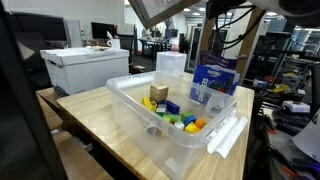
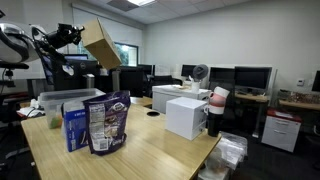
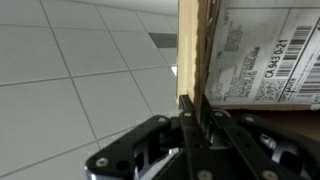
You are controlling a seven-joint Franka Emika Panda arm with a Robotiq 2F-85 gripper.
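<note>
Wrist view: the hand is clamped shut on the edge of a cardboard box, with ceiling tiles behind it.

The fingers pinch the box's thin brown wall from both sides, and a printed shipping label shows on the face to the right of the grip. In an exterior view the cardboard box hangs tilted in the air at the end of the arm, high over the wooden worktop and well apart from everything on it. In an exterior view only its lower corner shows at the top edge of the picture. Below stands a clear plastic bin with coloured blocks lying in it. A blue package stands upright just beside the bin's far side. A white box sits at the worktop's far end.
</note>
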